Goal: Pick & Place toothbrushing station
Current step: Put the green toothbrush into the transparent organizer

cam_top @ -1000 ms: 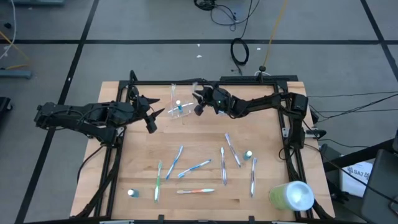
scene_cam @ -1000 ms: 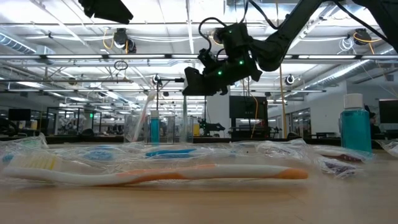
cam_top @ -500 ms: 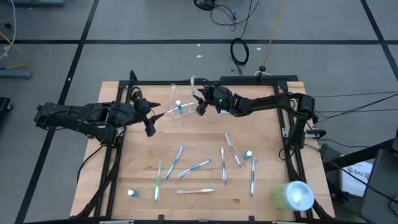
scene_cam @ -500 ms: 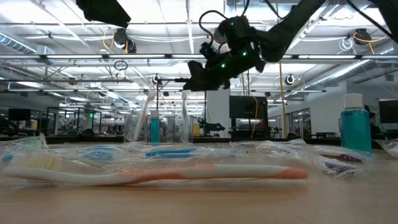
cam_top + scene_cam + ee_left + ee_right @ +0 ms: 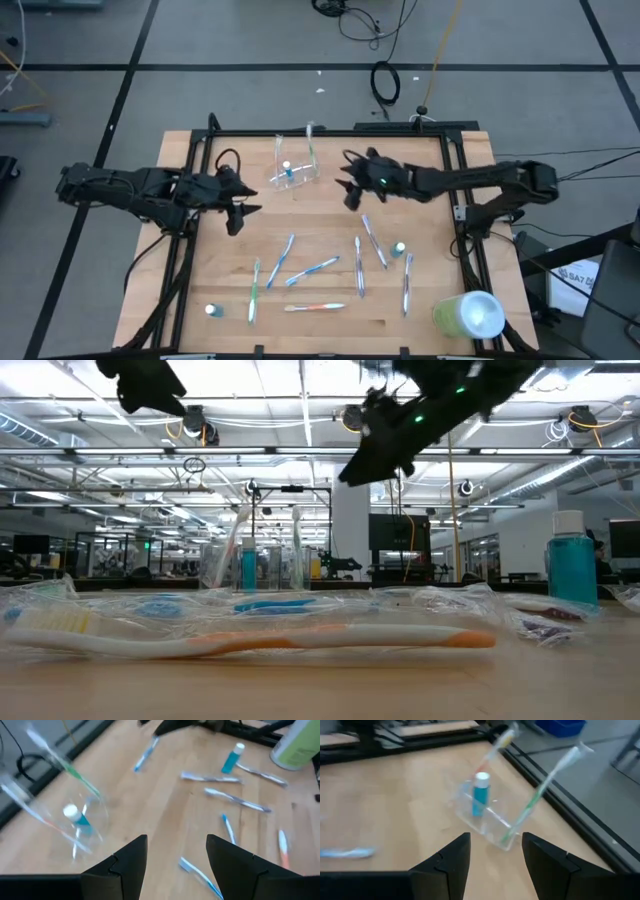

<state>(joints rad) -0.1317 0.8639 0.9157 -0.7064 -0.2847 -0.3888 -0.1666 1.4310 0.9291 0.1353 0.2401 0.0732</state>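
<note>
1. We work over a wooden desk (image 5: pixel 330 225) framed by black rails. The toothbrushing station is split in two: a clear cup (image 5: pixel 292 170) stands near the far edge, and loose brushes and tubes lie scattered across the near half.

2. Our left arm reaches in from the left side, its left gripper (image 5: pixel 238 208) high over the desk and just to the near-left of the cup. Its fingers (image 5: pixel 127 862) stand wide apart and hold nothing.

3. Our right arm stretches in from the right rail, its right gripper (image 5: pixel 350 185) hanging beside the cup, on its right. Those fingers (image 5: pixel 545 865) are parted too and carry nothing; past them the cup (image 5: pixel 485 817) sits straight ahead.

4. The cup already holds a green-and-white toothbrush (image 5: pixel 540 790), a second brush leaning the other way, and a small blue tube with a white cap (image 5: pixel 480 794).

5. We judge that the next pick turns on the blue toothbrush (image 5: pixel 374 240), which lies toward the near edge from the left fingers. Its long axis runs from far to near, slightly slanted, so the fingers would close across its handle.

6. The left gripper is the nearer to that brush; the green toothbrush (image 5: pixel 254 290) also lies closer to the left.
</note>
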